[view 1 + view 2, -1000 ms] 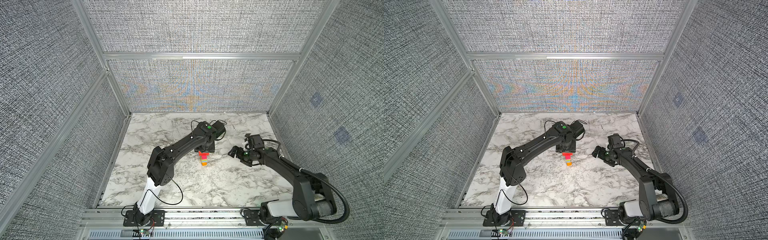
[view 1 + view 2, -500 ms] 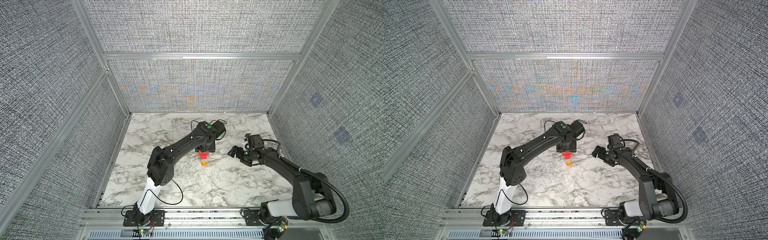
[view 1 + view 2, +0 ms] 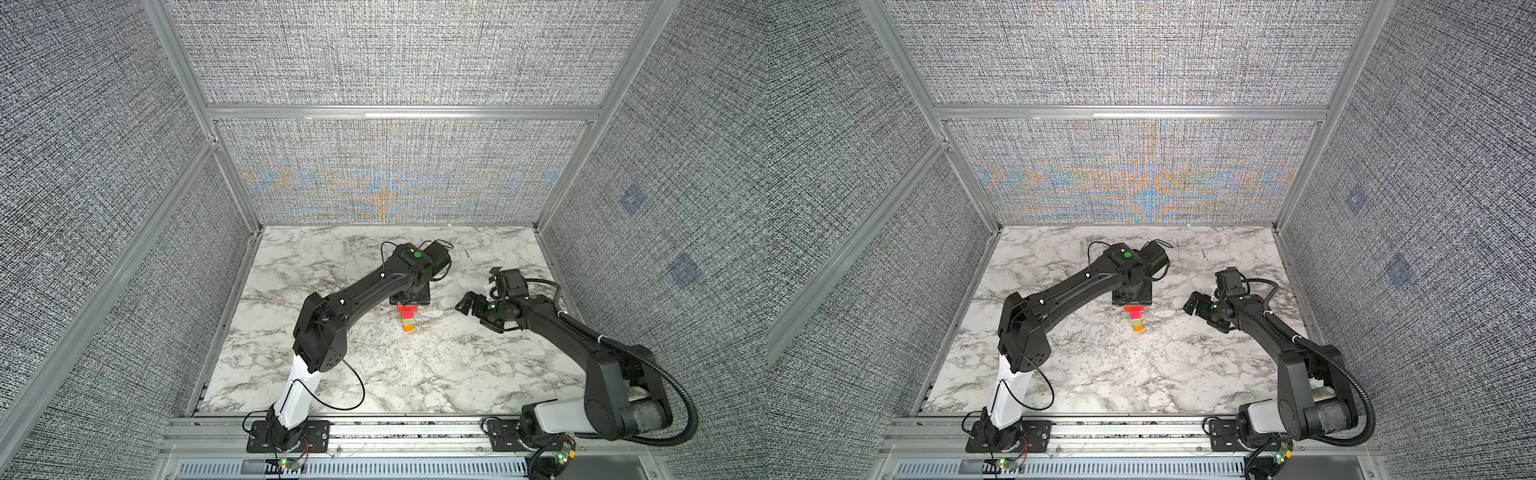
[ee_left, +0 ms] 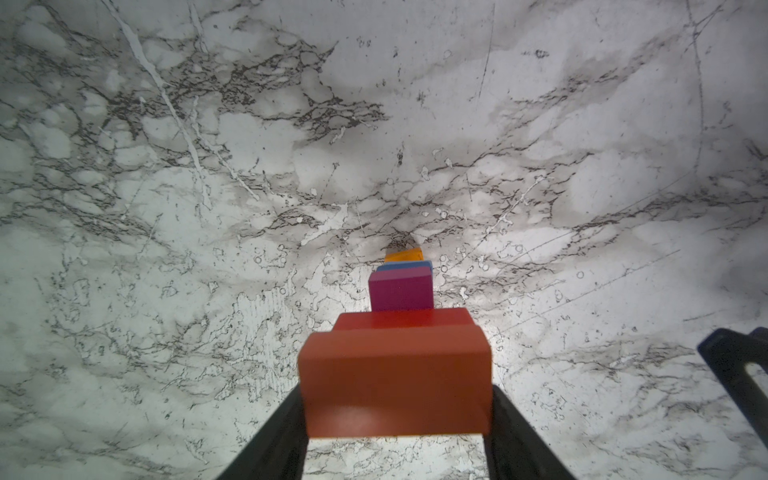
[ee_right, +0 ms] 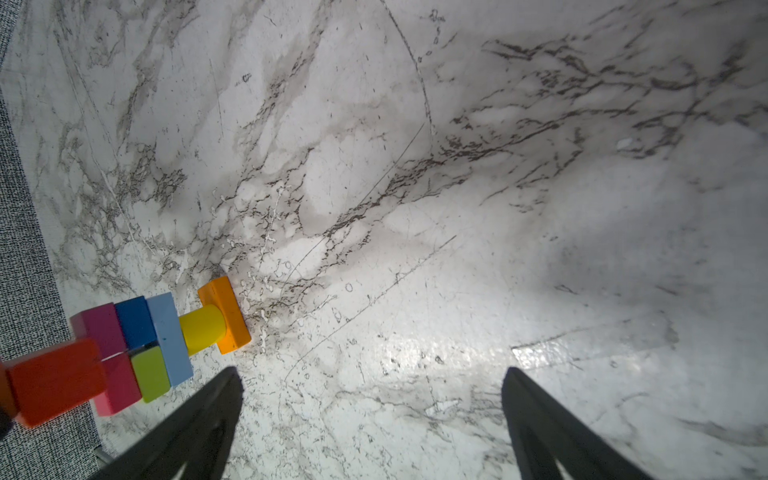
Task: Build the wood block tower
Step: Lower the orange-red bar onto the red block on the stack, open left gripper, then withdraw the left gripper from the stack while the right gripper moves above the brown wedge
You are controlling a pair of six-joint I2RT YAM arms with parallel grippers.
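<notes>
The wood block tower (image 3: 407, 319) (image 3: 1136, 319) stands mid-table on the marble. The right wrist view shows its layers: orange base (image 5: 224, 316), yellow cylinder (image 5: 203, 329), light blue slab (image 5: 170, 337), then dark blue, yellow-green, magenta and pink blocks, with a red-orange block (image 5: 54, 380) at the top. My left gripper (image 3: 409, 300) (image 4: 397, 395) points down over the tower. Its two fingers press the sides of the top red-orange block (image 4: 395, 382), shut on it. My right gripper (image 3: 467, 303) (image 5: 370, 374) hangs open to the right of the tower, nothing between its fingers.
Grey fabric walls (image 3: 124, 249) on aluminium framing enclose the marble table (image 3: 374, 374) on three sides. The left arm's forearm (image 3: 365, 291) slants across the table left of the tower. A tip of the right gripper shows in the left wrist view (image 4: 735, 365).
</notes>
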